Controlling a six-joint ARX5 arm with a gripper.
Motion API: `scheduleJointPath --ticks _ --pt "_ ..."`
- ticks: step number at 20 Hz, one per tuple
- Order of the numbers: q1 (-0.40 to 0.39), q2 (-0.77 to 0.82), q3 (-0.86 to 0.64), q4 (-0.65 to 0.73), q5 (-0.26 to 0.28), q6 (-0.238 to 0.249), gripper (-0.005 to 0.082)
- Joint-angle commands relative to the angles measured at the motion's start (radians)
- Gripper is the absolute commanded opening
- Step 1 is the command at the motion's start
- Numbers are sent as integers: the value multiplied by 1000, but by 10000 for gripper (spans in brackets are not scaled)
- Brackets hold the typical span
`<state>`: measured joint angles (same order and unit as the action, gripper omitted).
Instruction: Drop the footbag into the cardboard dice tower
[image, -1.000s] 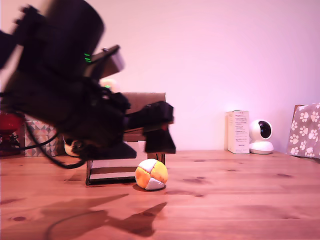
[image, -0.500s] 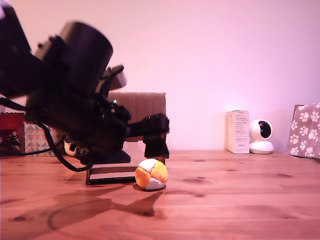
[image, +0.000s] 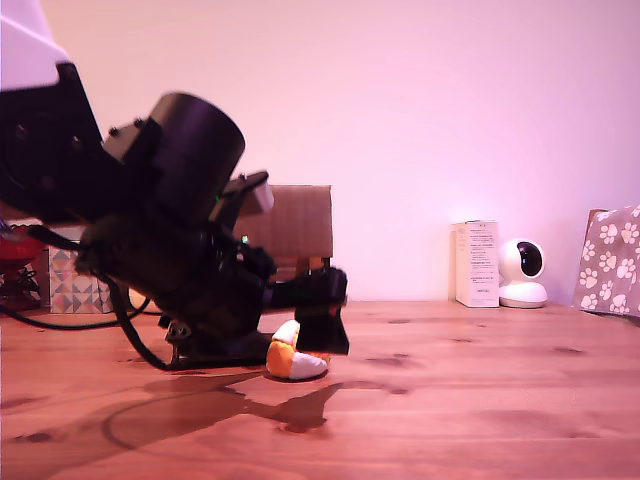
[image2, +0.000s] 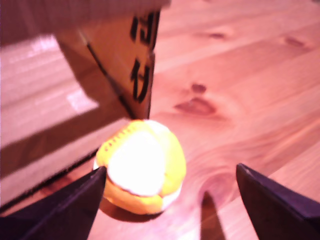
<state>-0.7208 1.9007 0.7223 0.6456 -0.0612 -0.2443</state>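
Observation:
The footbag (image: 288, 359), orange, yellow and white, lies on the wooden table (image: 470, 400) just in front of the cardboard dice tower (image: 298, 222). My gripper (image: 320, 335) has come down low over it, and one black finger hides the ball's right part in the exterior view. In the wrist view the footbag (image2: 141, 167) sits between my two dark fingertips (image2: 67, 210), nearer to one of them, with a wide gap to the other. The gripper (image2: 170, 202) is open and holds nothing. The tower's brown leg and ramp (image2: 107, 65) stand right behind the ball.
A patterned tissue box (image: 75, 282) and a red object (image: 14, 262) stand at the exterior view's left behind the arm. A white carton (image: 477, 263), a white camera (image: 522, 272) and a paw-print box (image: 610, 260) line the back right. A black cable (image: 135, 340) trails over the table.
The arm has tipped forward and down. The gripper dropped from above the footbag to table height, with a finger now covering part of the ball. The footbag has not moved.

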Motion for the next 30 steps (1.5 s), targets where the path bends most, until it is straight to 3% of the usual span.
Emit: scheduleJointPath --ticks 1,7,11,13,16,19,27,30 --pt "3 37 13 -2 -3 12 741" --pt "10 37 52 -45 -26 36 507" --pt "14 37 52 -70 -26 36 204" --pt "15 37 52 -77 -23 38 129" --pt "14 29 52 -88 -5 53 121" --pt "10 -39 52 -182 29 54 107" --pt "5 -356 52 -501 110 53 108" --pt "5 -479 52 -567 114 53 108"
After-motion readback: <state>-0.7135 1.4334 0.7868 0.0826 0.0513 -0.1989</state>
